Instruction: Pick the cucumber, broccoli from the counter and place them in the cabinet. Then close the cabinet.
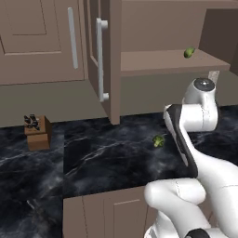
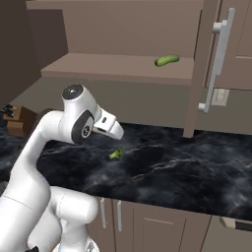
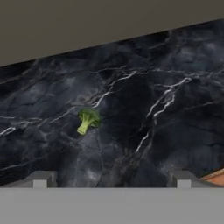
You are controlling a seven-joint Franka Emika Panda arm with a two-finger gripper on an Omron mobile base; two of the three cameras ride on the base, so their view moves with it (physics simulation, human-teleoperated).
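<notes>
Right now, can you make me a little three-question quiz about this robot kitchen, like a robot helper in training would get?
1. True or false: the cucumber already lies on the shelf of the cabinet.
2. Where is the broccoli?
A. in the gripper
B. on the counter
C. on the cabinet shelf
3. Fill in: the gripper has its fingers ____ and holds nothing.

Key:
1. True. The cabinet's door stands open too.
2. B. It sits alone on the black counter, apart from the fingers.
3. Open. The hand view shows the two tips far apart, with the broccoli ahead of them.
</notes>
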